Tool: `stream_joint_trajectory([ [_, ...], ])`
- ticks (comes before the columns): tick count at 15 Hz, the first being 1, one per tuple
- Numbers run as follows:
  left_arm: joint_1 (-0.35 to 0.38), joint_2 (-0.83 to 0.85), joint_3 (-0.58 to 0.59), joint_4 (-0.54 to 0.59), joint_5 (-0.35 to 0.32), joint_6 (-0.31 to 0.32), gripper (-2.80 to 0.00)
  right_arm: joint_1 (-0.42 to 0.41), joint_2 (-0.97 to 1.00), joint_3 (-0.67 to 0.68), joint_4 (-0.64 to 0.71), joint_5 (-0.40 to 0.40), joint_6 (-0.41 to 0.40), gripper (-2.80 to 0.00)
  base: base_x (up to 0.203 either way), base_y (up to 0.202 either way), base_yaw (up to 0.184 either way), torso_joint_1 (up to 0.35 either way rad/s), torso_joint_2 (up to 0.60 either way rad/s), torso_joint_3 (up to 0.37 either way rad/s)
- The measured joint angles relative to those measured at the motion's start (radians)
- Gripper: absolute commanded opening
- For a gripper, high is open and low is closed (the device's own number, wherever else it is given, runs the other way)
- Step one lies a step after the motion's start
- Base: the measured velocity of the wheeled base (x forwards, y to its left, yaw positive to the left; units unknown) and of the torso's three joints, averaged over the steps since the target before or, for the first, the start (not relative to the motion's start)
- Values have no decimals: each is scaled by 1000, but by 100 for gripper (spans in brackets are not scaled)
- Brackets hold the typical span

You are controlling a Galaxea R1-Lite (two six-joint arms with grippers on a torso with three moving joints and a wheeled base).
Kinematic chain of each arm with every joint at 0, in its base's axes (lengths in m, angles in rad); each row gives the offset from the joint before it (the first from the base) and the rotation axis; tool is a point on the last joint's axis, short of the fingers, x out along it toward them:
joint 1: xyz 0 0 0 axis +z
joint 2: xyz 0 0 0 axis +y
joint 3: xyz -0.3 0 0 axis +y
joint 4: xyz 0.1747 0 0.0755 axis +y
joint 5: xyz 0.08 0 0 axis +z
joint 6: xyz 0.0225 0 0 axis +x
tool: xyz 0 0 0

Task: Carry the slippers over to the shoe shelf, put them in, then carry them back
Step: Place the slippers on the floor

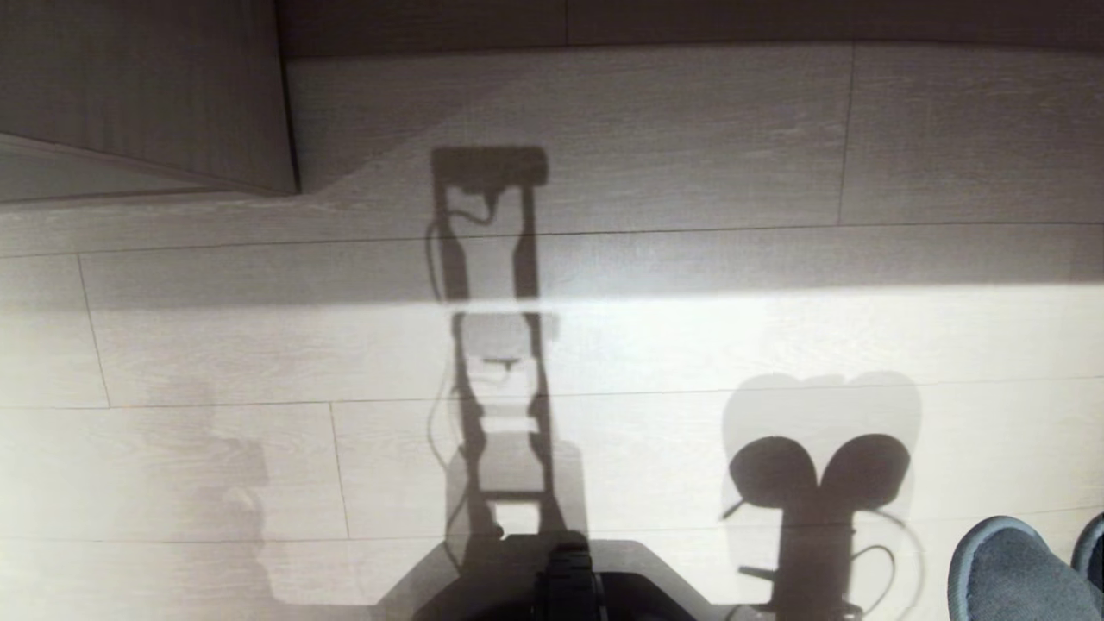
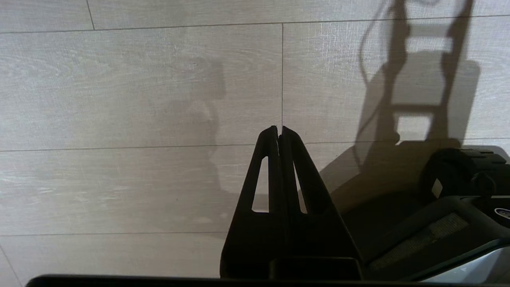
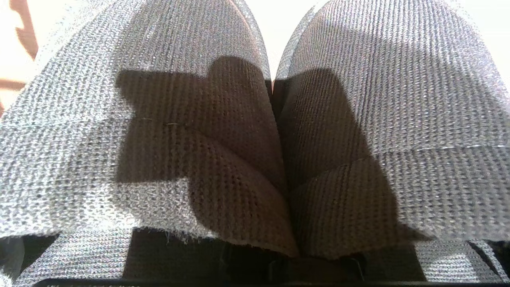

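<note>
Grey-blue fabric slippers (image 3: 255,131), pinched together in the clamped right gripper at the near right, may slip from this thin-fabric hold during travel; the left gripper (image 2: 279,133), fingers together, holds nothing.

A: How was the left end effector (image 2: 280,131)?
B: Fingers pressed together, holding nothing, pointing down over the floor.
A: And the right end effector?
B: Clamped shut on the slippers (image 3: 279,167), its fingers hidden between them.
</note>
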Motion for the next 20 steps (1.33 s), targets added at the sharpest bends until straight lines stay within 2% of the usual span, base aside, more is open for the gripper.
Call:
stream_joint_trajectory([
  [5,0,0,0,0,0,3,-280,0,1,-9,-9,10,-4,-280,0,0,0,1,1,-17],
  [7,0,0,0,1,0,3,-280,0,23,-69,-14,22,-5,-280,0,0,0,0,0,0],
  [9,0,0,0,1,0,3,-280,2,109,-146,-58,26,-8,-280,0,0,0,0,0,0],
  [11,0,0,0,1,0,3,-280,4,281,-222,-153,28,-16,-280,0,0,0,0,0,0],
  [15,0,0,0,1,0,2,-280,0,750,-343,-492,19,-32,-280,0,0,0,0,0,0],
  [20,0,0,0,1,0,3,-280,-2,1304,-463,-1113,0,-35,-280,0,0,0,0,0,0],
])
